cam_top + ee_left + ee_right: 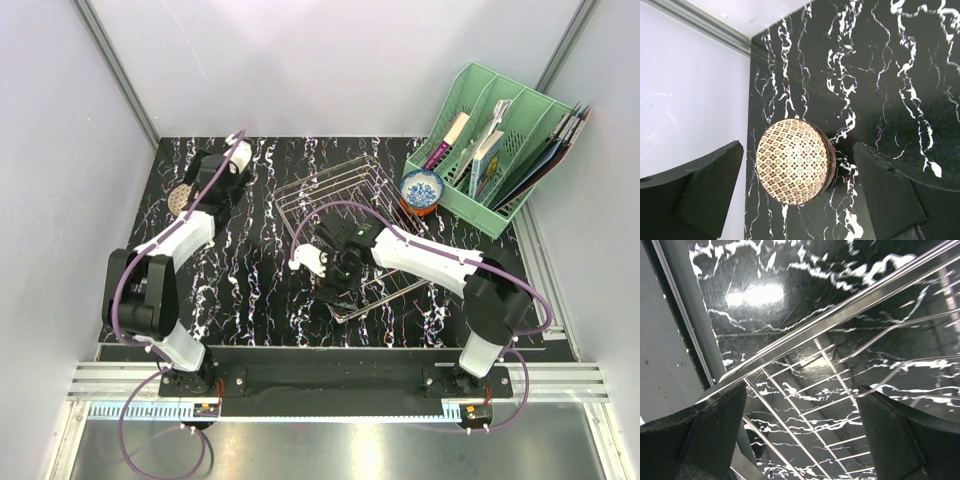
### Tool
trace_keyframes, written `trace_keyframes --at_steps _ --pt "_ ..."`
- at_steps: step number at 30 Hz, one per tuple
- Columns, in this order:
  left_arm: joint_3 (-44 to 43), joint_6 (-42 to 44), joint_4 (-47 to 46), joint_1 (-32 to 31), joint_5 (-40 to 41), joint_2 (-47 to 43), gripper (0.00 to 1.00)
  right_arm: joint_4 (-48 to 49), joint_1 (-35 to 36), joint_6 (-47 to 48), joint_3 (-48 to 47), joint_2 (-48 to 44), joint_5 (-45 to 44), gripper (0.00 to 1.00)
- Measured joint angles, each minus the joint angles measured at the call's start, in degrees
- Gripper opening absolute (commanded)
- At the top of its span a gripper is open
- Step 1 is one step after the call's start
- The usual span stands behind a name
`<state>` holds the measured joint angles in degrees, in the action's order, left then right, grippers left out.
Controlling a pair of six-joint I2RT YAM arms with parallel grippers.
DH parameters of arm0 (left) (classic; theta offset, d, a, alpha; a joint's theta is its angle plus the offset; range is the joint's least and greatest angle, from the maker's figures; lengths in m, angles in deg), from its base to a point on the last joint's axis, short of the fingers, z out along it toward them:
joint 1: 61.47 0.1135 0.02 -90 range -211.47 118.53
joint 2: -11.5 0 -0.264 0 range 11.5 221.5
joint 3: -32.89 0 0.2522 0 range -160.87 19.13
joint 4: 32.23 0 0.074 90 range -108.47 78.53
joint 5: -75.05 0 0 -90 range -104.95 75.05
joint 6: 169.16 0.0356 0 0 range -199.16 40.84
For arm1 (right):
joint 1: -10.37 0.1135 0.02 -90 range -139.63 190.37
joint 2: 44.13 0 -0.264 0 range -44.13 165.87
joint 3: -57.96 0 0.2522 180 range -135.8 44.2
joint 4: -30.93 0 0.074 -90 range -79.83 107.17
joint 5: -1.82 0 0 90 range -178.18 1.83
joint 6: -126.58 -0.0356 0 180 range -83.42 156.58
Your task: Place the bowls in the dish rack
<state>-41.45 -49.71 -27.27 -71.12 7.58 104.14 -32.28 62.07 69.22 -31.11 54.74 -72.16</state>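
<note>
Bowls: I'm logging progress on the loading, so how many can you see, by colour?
Blue-and-white bowl: 1
Red-brown patterned bowl: 1
Total: 2 bowls in view

We count two bowls in view, one brown-patterned bowl (180, 198), one blue-and-white bowl (421, 187), one dish rack (335, 190), one green organiser (478, 90).

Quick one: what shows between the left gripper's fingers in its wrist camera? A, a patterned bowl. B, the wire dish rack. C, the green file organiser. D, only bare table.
A: the left wrist view shows a patterned bowl framed by the open left gripper, untouched by either finger.
</note>
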Motion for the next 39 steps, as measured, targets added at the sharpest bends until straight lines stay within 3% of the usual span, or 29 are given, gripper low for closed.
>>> trace_keyframes --at_steps 10,17,25,32,39 --pt "3.1 -2.5 2.5 -3.8 -1.7 -6.8 0.99 0.6 -3.5 -0.9 -14.0 -1.4 -5.1 1.00" --pt "3.3 -4.4 7.2 -10.4 -3.2 -6.6 0.99 4.0 -16.6 -1.2 -16.0 -7.4 -14.0 1.00" --pt "-0.6 -6.6 13.0 -16.1 -3.5 -2.6 0.99 6.2 -34.2 -0.7 -2.2 -19.5 -16.6 1.00" --pt "-2.4 -6.6 13.4 -17.8 -1.4 -0.5 0.99 6.1 -38.1 0.6 11.2 -26.3 -17.0 1.00" --pt "-2.4 -6.5 13.4 -18.1 0.6 0.6 0.99 6.4 -41.6 1.4 17.4 -30.0 -18.7 1.00"
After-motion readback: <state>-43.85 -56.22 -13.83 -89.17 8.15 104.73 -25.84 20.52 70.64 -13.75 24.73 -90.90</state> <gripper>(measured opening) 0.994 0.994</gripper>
